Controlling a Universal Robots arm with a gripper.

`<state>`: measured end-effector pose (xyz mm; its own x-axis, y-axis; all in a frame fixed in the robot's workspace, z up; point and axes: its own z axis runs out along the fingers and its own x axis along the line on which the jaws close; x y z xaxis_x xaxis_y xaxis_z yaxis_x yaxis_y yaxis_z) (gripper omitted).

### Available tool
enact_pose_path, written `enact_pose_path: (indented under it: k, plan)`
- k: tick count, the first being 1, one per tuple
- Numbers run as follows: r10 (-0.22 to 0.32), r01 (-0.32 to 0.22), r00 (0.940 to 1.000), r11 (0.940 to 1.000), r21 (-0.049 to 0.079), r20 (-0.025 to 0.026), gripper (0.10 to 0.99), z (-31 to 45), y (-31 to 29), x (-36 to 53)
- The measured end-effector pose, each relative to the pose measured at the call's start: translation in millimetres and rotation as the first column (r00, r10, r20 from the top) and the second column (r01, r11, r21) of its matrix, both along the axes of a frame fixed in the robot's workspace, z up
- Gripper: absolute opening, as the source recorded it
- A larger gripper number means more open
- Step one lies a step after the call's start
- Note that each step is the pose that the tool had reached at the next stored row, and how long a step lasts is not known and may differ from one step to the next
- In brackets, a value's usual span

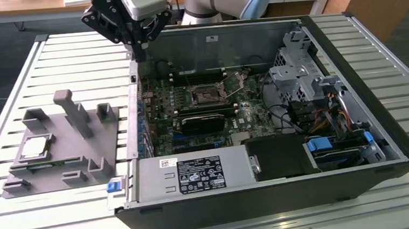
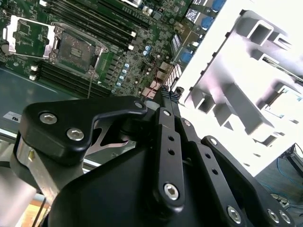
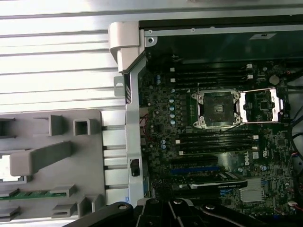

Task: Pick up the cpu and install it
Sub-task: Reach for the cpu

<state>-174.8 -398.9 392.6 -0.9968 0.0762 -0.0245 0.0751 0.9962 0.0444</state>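
The end effector (image 2: 165, 92) sits closest to the lens in the second wrist view. Its black fingers are pressed together with nothing between them, and it hangs in the air over the wall of the computer case next to the tray, between the tray side and the board side. Beneath everything runs the white slatted surface (image 1: 64, 65). On it the computer case (image 1: 269, 207) lies on its side with the cover off, presumably so that the motherboard (image 1: 164, 134) faces up and can be reached from above. Just beside the case, on the exterior view's left, stands the grey tray (image 1: 84, 151) with its upright pegs. Its shaped recesses appear meant to keep parts in fixed, known spots. The socket (image 3: 217, 109) has its metal frame (image 3: 259, 105) swung open to one side, leaving the seat bare as if ready for a chip. The cpu (image 1: 35, 148) lies flat in the tray, well apart from the end effector and untouched. The exterior view gives the whole layout and the chip's place. The first wrist view looks straight down and shows the open socket frame plainly, while the second shows how the fingers meet.
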Motion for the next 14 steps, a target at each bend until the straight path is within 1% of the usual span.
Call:
enact_pose_path:
  k: [14]
  plan:
    - [0.000, 0.000, 1.0000, 1.0000, 0.000, 0.0000, 0.106, -0.2, 0.0, -5.7]
